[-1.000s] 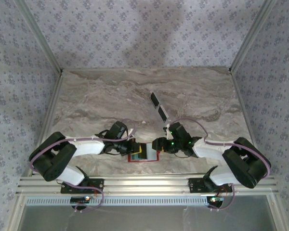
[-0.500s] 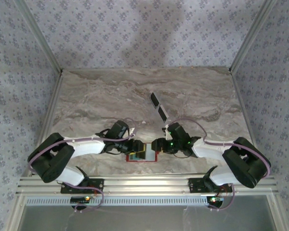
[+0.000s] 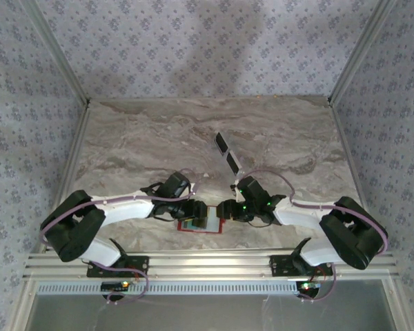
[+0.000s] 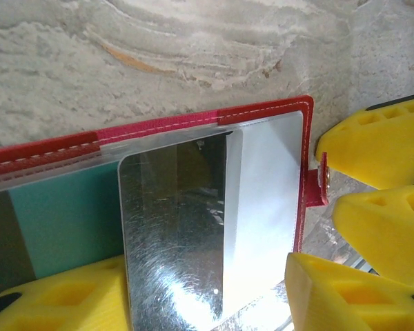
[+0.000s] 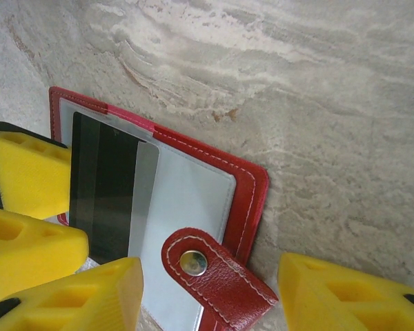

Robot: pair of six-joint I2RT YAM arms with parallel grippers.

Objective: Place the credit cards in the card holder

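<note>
Left gripper [image 4: 200, 296] jaws spread, nothing pinched, low over the open card holder [image 4: 159, 127]. Right gripper [image 5: 210, 296] is also spread, straddling the snap tab [image 5: 193, 263]. The holder lies mid near edge of the marble table [image 3: 145, 138], with shiny card [image 4: 179, 234] and teal card [image 4: 62, 214] in its pockets. Two dark cards [image 3: 226, 153] lie mid-table. Patterned walls [image 3: 193, 48] surround it.

One card holder [image 4: 159, 127], two cards [image 4: 62, 221] [image 4: 172, 234] in it, two loose cards [image 3: 222, 143] [image 3: 231, 163]
</note>
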